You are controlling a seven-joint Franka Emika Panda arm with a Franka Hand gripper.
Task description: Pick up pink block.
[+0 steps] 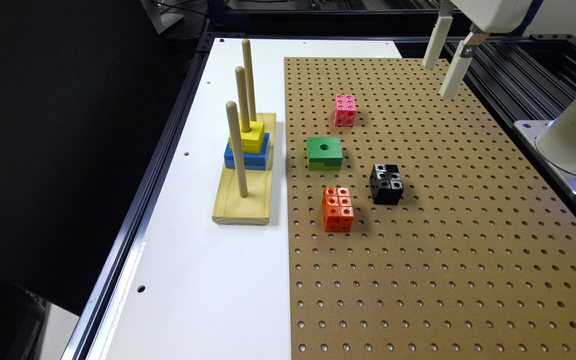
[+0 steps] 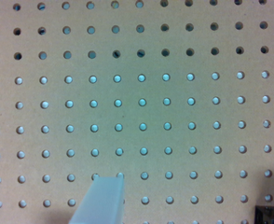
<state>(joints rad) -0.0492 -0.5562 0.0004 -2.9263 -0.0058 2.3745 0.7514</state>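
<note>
The pink block (image 1: 344,109) lies ungrasped on the pegboard (image 1: 468,250); the gripper (image 1: 445,70), fingers spread and empty, is held high at its 2 o'clock.

The exterior view looks down at a slant from above one end of the counter (image 1: 193,280), taking in most of the pegboard (image 1: 468,260) and the hand (image 1: 445,60) high at the far edge. The wrist view, mounted just behind the fingers (image 2: 102,200), faces almost straight down, close on bare pegboard (image 2: 141,112). Both views share that board, apparently its far portion.
</note>
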